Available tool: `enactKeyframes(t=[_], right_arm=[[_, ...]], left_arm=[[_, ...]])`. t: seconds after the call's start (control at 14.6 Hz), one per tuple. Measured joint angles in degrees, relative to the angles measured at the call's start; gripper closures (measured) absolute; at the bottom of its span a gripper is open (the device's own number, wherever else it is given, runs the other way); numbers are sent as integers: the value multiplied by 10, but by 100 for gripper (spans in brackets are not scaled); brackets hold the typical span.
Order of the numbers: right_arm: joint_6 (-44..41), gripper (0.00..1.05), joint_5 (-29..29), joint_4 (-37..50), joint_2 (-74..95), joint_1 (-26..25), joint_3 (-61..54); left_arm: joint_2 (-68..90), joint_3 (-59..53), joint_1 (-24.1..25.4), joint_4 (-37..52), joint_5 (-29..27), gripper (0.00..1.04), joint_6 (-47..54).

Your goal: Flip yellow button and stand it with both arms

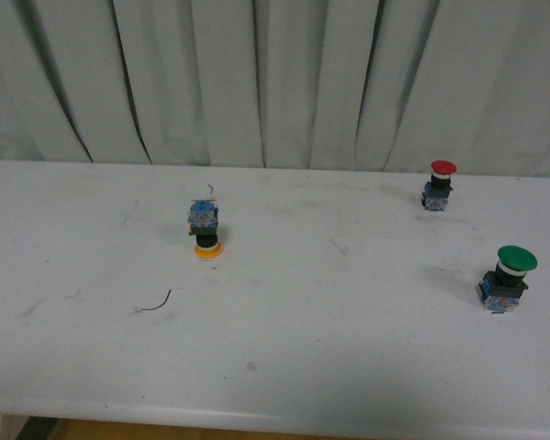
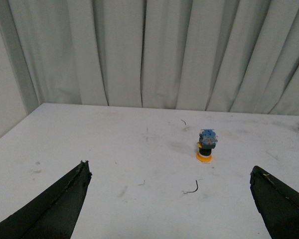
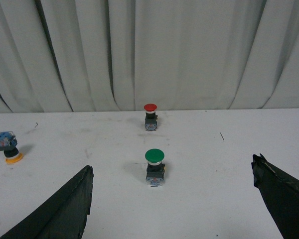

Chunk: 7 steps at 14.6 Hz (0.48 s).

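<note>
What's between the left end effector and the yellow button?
Left wrist view: only a small curled scrap lies on the table between the left end effector and the yellow button.

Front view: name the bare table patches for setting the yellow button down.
The widest bare stretch of table lies between the yellow button and the green button. Tightest: the right side, around the green and the red button.

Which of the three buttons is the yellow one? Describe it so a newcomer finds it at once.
On the table, look at the left half, away from the two buttons on the right. The yellow button stands alone there, upside down: yellow cap on the table, blue block on top, whereas the red button and green button stand cap up.
</note>
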Motion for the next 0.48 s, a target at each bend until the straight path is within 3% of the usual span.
enactKeyframes(t=[0.48], right_arm=[[0, 6, 0, 0, 0, 0, 0]], left_arm=[[0, 0, 0, 0, 0, 7, 0]])
